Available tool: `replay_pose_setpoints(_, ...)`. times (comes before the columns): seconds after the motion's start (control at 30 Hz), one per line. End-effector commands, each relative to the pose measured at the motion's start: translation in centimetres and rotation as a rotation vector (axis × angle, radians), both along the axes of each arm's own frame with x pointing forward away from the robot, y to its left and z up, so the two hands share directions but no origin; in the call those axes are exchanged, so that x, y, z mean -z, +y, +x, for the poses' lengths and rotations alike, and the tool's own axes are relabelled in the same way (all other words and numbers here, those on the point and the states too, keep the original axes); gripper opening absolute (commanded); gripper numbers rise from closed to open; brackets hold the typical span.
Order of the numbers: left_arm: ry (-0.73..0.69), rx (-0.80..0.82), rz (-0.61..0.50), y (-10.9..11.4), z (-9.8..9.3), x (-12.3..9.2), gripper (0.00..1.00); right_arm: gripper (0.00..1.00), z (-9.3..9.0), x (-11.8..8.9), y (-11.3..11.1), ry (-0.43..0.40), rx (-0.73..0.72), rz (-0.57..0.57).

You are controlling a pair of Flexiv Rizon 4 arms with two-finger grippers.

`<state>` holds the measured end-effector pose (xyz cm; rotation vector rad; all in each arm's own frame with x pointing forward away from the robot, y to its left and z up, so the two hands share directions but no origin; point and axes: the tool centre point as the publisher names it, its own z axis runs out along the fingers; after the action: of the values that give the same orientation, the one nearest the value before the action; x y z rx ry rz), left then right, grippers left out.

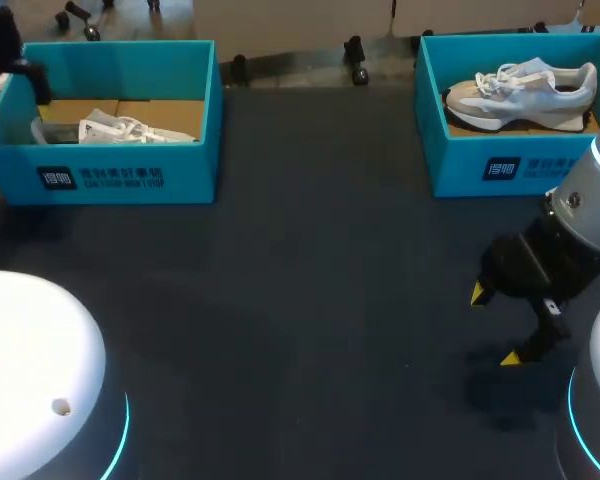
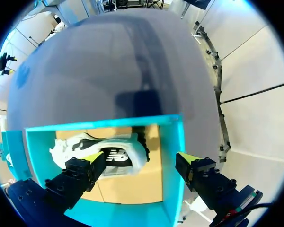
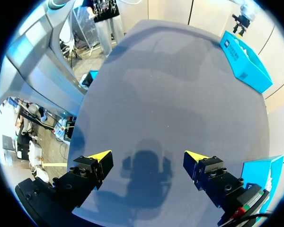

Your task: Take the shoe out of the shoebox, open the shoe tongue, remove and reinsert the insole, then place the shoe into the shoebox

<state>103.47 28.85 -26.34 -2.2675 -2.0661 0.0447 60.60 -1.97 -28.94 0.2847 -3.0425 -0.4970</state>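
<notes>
A white shoe (image 1: 120, 128) lies inside the open teal shoebox (image 1: 180, 170) at far left.

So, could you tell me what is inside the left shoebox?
A white shoe lies in the shoebox on brown cardboard. A finger of the left end effector covers part of it.

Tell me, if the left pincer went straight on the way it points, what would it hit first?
Probably the white shoe lying in the teal shoebox: the open left pincer points down into the box, one fingertip over the shoe. The other fingertip sits near the box's wall; depth is unclear.
</notes>
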Motion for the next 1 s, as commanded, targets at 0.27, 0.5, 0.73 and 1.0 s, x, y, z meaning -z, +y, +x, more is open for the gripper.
replay_pose_setpoints(0.27, -0.058, 0.019, 0.009, 1.0, -4.9, -6.3, 1.0, 1.0, -0.1, 0.1, -0.1, -0.003, 0.0, 0.001)
replay_pose_setpoints(0.5, -0.087, 0.025, 0.007, 1.4, -7.1, -7.8, 1.0, 1.0, -0.1, 0.1, -0.1, -0.003, 0.0, 0.001)
replay_pose_setpoints(0.73, -0.086, 0.049, 0.022, 1.8, -8.4, -8.4, 1.0, 1.0, -0.1, 0.1, -0.1, -0.003, 0.0, 0.001)
replay_pose_setpoints(1.0, -0.086, 0.049, 0.022, 1.8, -8.4, -8.4, 1.0, 1.0, -0.1, 0.1, -0.1, -0.003, 0.0, 0.001)
